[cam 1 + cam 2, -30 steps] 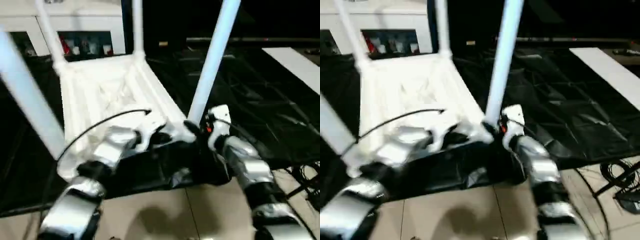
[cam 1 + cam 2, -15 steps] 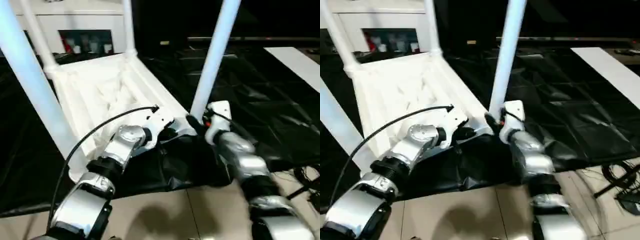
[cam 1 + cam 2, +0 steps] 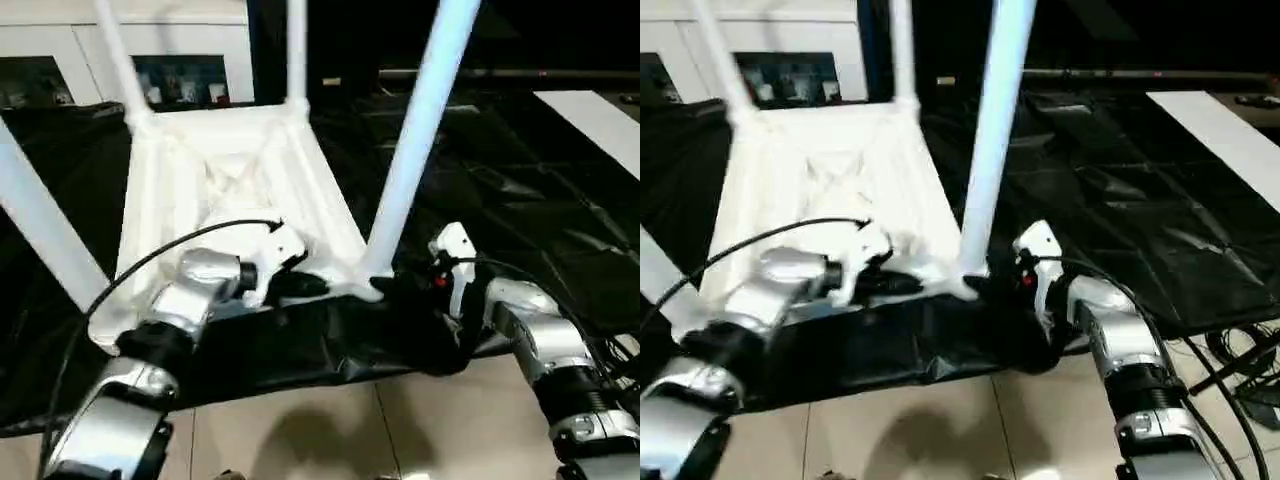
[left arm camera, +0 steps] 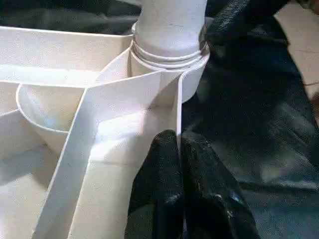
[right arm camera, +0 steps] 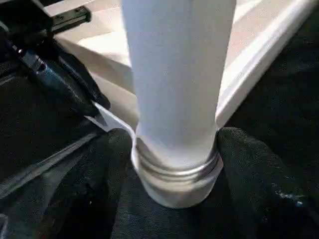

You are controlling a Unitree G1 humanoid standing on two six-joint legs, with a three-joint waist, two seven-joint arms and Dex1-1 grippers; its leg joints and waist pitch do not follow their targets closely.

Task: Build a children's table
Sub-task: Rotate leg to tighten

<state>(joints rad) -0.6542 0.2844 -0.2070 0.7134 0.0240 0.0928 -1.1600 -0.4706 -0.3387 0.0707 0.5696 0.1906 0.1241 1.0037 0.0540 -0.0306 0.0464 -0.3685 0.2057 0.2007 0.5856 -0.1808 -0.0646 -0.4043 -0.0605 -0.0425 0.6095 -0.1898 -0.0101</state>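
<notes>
The white tabletop [image 3: 230,170] lies upside down on black cloth, ribs showing. Legs stand in its corner sockets: the near right leg [image 3: 415,140], the near left leg [image 3: 40,230] and two far legs [image 3: 120,60] [image 3: 296,50]. My left gripper [image 4: 178,149] is shut on the tabletop's thin rim, just beside the near right corner socket [image 4: 172,59]. At that socket my right gripper [image 5: 174,144] is open. Its two fingers [image 5: 249,164] lie close against either side of the near right leg's base.
A white cabinet with glass doors [image 3: 60,50] stands behind the tabletop. The black cloth [image 3: 520,180] stretches far to the right, with a white board [image 3: 600,120] on it. Tiled floor [image 3: 400,430] lies in front, and cables [image 3: 1240,350] lie at the right edge.
The camera has shifted. My right gripper has shifted level at the near right leg's base and its fingers have spread. The left gripper keeps its hold on the rim.
</notes>
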